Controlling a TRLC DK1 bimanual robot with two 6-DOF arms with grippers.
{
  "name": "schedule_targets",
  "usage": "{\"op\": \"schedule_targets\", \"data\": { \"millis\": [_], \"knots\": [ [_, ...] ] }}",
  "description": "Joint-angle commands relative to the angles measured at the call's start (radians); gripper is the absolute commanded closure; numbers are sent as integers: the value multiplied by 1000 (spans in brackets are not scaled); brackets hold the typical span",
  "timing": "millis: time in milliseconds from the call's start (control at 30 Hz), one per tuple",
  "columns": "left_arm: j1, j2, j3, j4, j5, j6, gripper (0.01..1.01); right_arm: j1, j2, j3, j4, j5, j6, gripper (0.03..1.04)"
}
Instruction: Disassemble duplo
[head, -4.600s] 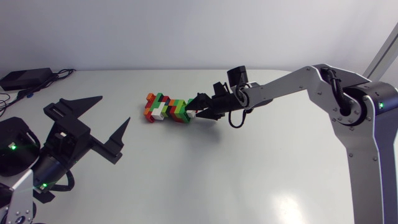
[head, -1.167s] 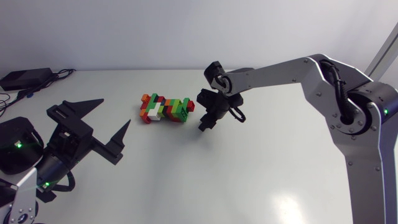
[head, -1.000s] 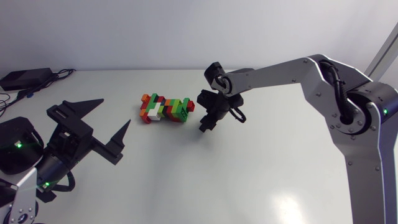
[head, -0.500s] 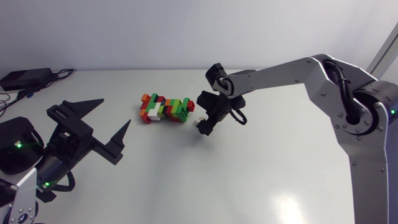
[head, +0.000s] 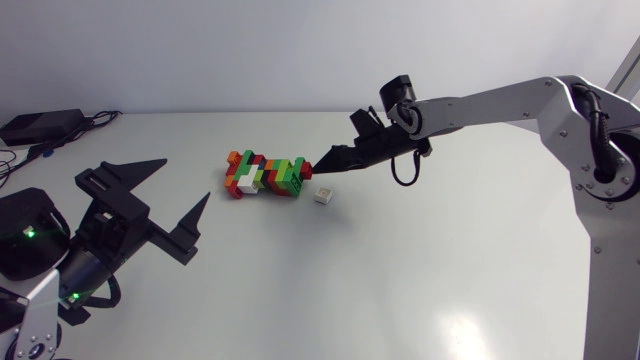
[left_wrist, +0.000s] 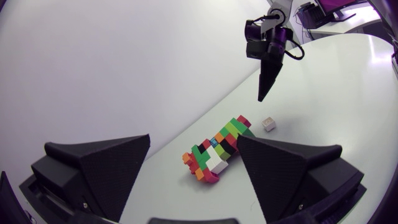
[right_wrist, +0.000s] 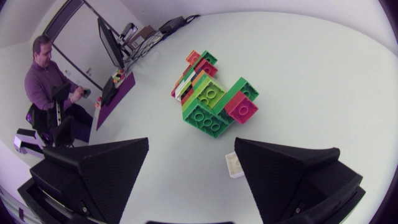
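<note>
The duplo stack (head: 265, 174) lies on its side mid-table, a mix of green, red, orange and white bricks. One small white brick (head: 321, 195) lies loose just to its right. My right gripper (head: 322, 164) hovers open over that loose brick, its tips pointing at the stack's right end. In the right wrist view the stack (right_wrist: 211, 99) lies ahead of the open right gripper (right_wrist: 191, 149), and the white brick (right_wrist: 234, 165) lies near one finger. My left gripper (head: 183, 177) stands open at the table's left, well away from the stack (left_wrist: 214, 152).
A black box with cables (head: 40, 125) sits at the table's far left corner. My right arm (head: 500, 100) stretches in from the right above the table. White table surface (head: 380, 270) extends in front of the stack.
My right gripper has opened and let go of the white brick, which now lies on the table. It then rose, drew back to the right and turned towards the stack. The left arm has not moved.
</note>
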Motion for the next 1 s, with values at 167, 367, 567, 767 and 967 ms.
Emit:
{"op": "schedule_targets", "data": {
  "millis": [167,367,567,767,967],
  "knots": [
    [21,-8,6,17,5,-17,56,44,99,-42,226,-52,359,67],
    [33,-11,9,17,5,-20,56,64,97,-100,423,-46,541,67],
    [35,-13,9,17,5,-21,56,41,107,-113,493,-44,623,67],
    [42,-18,9,17,5,-23,56,15,120,-99,495,-30,630,67],
    [42,-5,12,17,5,-23,56,13,159,-59,492,-21,640,67]
  ]
}}
